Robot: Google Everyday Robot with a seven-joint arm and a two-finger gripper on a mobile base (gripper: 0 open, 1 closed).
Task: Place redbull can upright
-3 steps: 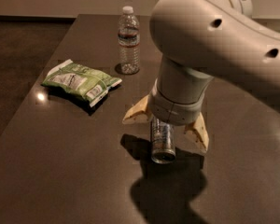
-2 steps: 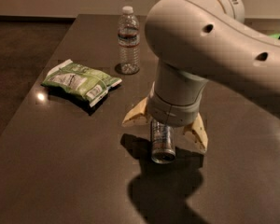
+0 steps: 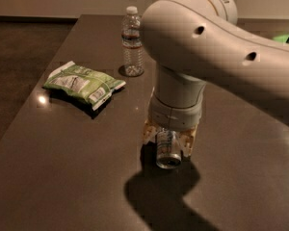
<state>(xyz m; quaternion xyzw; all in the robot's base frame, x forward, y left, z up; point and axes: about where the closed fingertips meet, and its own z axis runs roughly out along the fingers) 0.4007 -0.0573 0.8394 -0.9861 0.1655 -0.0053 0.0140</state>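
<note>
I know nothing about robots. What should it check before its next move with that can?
1. Grip: the hand points down over the table, with a finger on either side of the redbull can. Ok.
2. Can upright: it lies on its side, with one end toward the camera. No.
3. Can resting on the table: it lies there on its side. Ok.
4. Table space: only the arm's shadow lies in front of the can. Ok.
5. Neighbours: the water bottle and the green snack bag sit well apart from the can. Ok.
</note>
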